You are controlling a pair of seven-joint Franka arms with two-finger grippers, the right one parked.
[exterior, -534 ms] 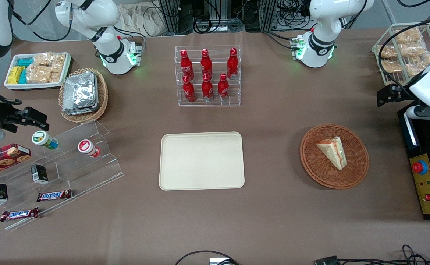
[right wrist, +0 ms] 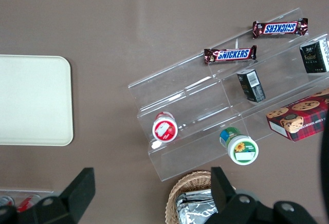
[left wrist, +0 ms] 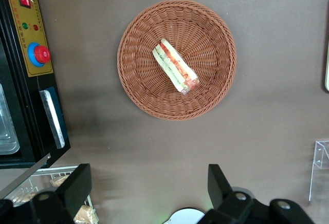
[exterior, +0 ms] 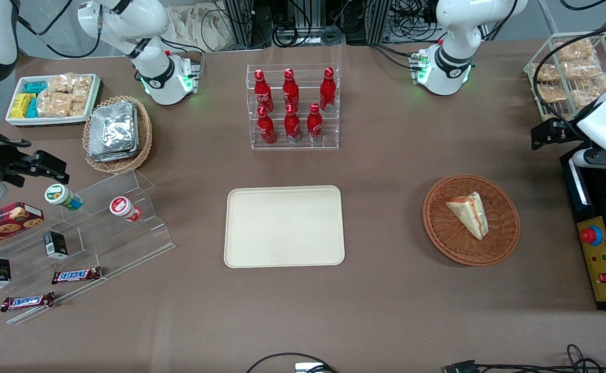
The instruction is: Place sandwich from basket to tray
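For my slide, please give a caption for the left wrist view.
Open claw high above the table, looking down on the sandwich lying in the basket.

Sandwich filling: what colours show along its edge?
Red and green stripes on the sandwich, clearest in the left wrist view; the open pincer is apart from it.

The white left arm's black two-finger end effector (left wrist: 146,193) hangs high above the worktop, pointing straight down — fingers (left wrist: 77,185) spread wide, gripping nothing.
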